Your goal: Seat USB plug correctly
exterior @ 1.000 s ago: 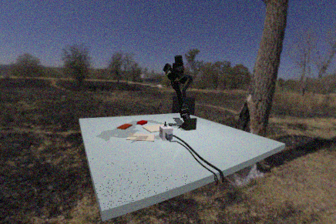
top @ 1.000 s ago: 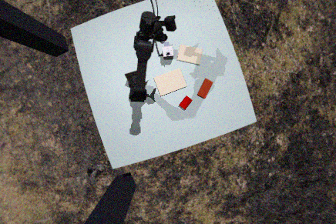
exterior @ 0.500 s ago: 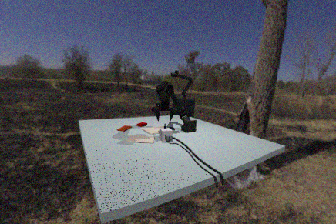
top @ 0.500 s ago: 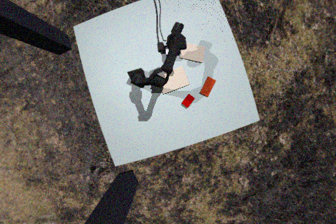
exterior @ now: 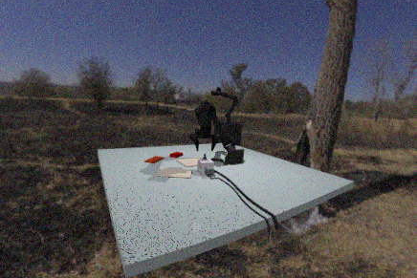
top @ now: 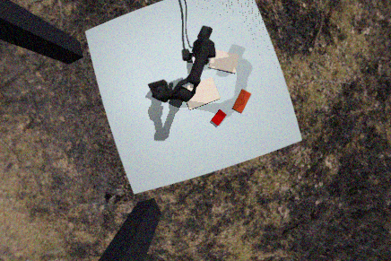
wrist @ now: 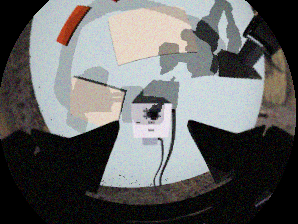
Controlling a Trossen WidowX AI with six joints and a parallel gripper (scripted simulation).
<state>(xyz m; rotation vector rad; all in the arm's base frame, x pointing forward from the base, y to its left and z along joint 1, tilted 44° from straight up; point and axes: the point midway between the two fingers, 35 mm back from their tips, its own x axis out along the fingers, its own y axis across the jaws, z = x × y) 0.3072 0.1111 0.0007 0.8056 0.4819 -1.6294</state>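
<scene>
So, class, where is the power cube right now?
In the wrist view the power cube sits on the table, between and beyond the open gripper's fingers, just right of a beige sheet.

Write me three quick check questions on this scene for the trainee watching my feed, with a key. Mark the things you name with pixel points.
1. True or false: the gripper (exterior: 205, 148) is gripping the USB plug (exterior: 205, 157) (wrist: 153, 114).
2. Multiple choice: what does the plug stand in? A) the red block B) the power cube (exterior: 205, 166) (wrist: 144, 131) C) a beige sheet
3. Fill in: in the wrist view, the power cube shows between the gripper's two open ____.

Key: 1 false; 2 B; 3 fingers.
</scene>
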